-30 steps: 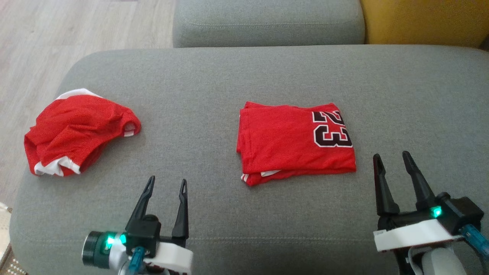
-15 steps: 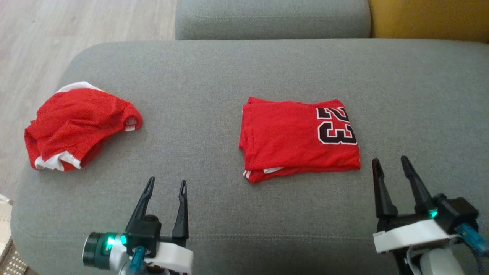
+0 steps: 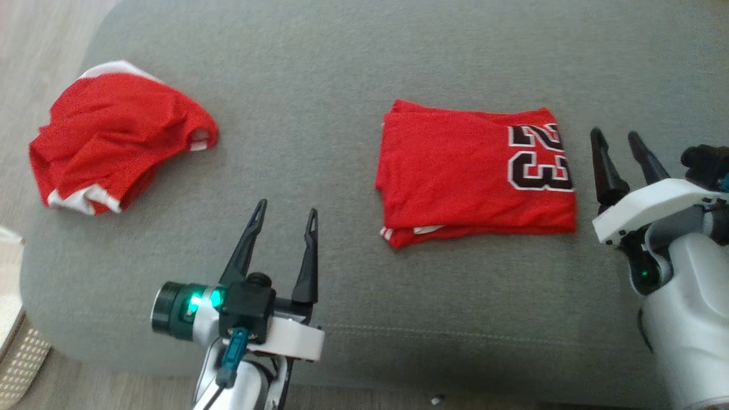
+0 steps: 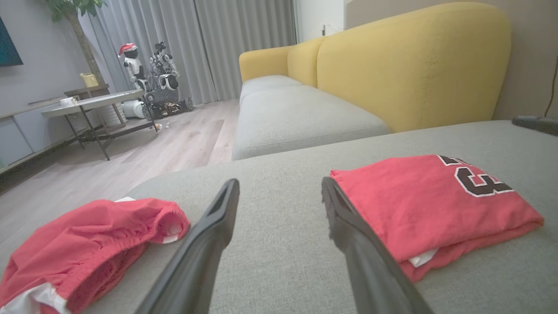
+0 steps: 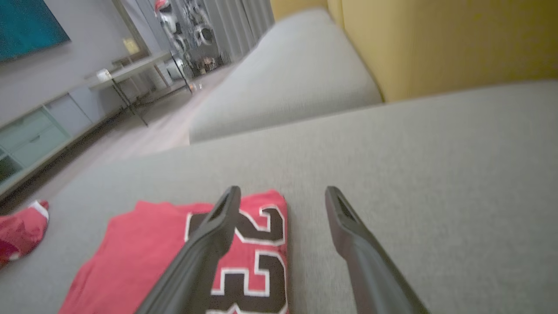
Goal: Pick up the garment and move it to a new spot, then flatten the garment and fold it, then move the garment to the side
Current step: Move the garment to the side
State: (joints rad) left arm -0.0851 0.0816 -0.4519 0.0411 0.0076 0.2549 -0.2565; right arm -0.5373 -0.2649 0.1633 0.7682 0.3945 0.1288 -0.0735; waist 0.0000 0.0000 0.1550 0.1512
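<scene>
Right gripper [image 3: 614, 134], wide and empty, has come up beside the numbered edge of the folded jersey [image 3: 455, 171]; left gripper [image 3: 287, 207] waits wide too. I judge folding done, sideways move next.

One grey sofa cushion [image 3: 342, 68], bearing two items. At 3 o'clock of centre, a folded red jersey [image 3: 455, 176] numbered 23, lying flat. At 10 o'clock, well apart, a crumpled red garment [image 3: 114, 136] with white trim. At 7 o'clock, the left gripper [image 3: 288, 205], fingers parted, empty. At far 3 o'clock, just beside the jersey's numbered end, the right gripper [image 3: 614, 132], fingers parted, empty.
</scene>
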